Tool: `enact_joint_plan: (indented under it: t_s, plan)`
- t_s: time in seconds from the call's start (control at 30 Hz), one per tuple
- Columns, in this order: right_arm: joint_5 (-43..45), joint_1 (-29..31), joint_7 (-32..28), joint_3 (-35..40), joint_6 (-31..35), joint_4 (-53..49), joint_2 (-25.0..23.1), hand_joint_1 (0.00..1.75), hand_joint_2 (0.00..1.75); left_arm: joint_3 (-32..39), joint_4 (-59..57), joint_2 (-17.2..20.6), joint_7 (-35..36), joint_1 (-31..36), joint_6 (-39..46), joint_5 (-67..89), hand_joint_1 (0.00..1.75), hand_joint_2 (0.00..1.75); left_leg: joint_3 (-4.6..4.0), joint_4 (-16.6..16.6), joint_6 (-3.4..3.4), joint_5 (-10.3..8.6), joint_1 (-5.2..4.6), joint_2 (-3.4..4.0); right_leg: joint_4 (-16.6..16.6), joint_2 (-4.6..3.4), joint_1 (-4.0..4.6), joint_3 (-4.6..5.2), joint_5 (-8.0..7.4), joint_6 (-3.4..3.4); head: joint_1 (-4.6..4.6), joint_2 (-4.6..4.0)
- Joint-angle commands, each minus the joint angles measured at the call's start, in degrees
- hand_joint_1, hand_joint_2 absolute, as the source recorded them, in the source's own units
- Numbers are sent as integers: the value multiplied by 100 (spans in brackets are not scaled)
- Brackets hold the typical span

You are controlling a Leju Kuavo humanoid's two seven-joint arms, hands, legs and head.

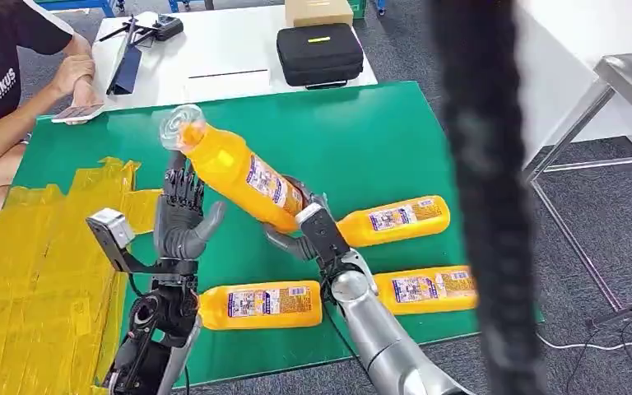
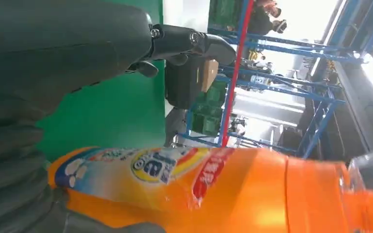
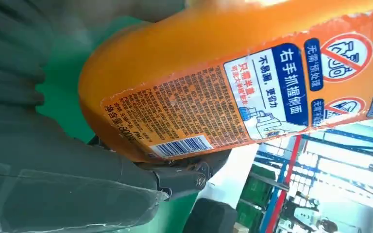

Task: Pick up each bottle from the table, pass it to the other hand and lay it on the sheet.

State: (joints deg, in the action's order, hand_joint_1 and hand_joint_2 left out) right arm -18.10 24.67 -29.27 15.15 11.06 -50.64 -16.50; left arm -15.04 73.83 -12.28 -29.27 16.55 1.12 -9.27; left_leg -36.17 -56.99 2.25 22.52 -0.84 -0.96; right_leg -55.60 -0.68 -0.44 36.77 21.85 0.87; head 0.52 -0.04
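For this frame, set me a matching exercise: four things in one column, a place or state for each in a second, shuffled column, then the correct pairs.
Things:
1. raised bottle
2. left robot hand
3. black case
4. yellow sheet

Places or states:
A. on the white table beyond the green surface
B. held at its base by the right robot hand, cap end tilted up
C. spread over the left part of the table
D. fingers apart, beside the bottle's upper part, holding nothing

Pairs: 1-B, 2-D, 3-A, 4-C
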Motion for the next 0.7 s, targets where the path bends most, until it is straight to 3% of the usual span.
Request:
enact_joint_plan:
  t_s: [0.03, 0.37, 0.4, 0.5, 0.53, 0.57, 0.7]
  plan:
    - [-153, 395, 211, 399, 196, 525, 100, 175, 175, -236, -29, 140, -96, 136, 160, 238, 0, 175, 36, -6, -18, 20, 7, 10, -1, 1, 8, -37, 16, -2, 0, 0]
    - [-516, 533, 203, 679, 389, 910, 82, 175, 175, -348, -35, 136, -153, 114, 160, 346, 0, 175, 48, -5, -22, 26, 10, 16, 1, -3, 11, -49, 20, -4, 2, 0]
    - [-578, 526, 196, 748, 398, 923, 58, 175, 175, -347, -64, 132, -152, 135, 160, 344, 0, 175, 16, 3, -10, 7, 3, 6, 4, 0, 3, -17, 5, -2, 0, 0]
    - [-876, 485, 68, 1062, 414, 904, 50, 175, 175, -340, -169, 132, -153, 188, 155, 333, 0, 175, 23, 1, -13, 11, 6, 6, 4, 1, 6, -25, 8, -3, 0, 0]
    - [-980, 455, 8, 1160, 464, 863, 40, 175, 175, -309, -200, 126, -140, 199, 123, 260, 0, 175, 65, -12, -30, 38, 15, 16, -5, 1, 16, -68, 31, -6, 2, 0]
    - [-995, 431, 11, 1180, 494, 850, 12, 175, 175, -299, -214, 135, -141, 205, 116, 249, 0, 175, 29, 0, -15, 14, 5, 9, 3, -1, 6, -30, 11, -2, 2, 0]
    - [-1102, 341, -49, 1336, 466, 670, 44, 175, 175, -253, -295, 136, -116, 229, 10, 81, 0, 175, 24, 2, -13, 10, 4, 2, 3, 6, 4, -25, 10, -2, 2, 0]
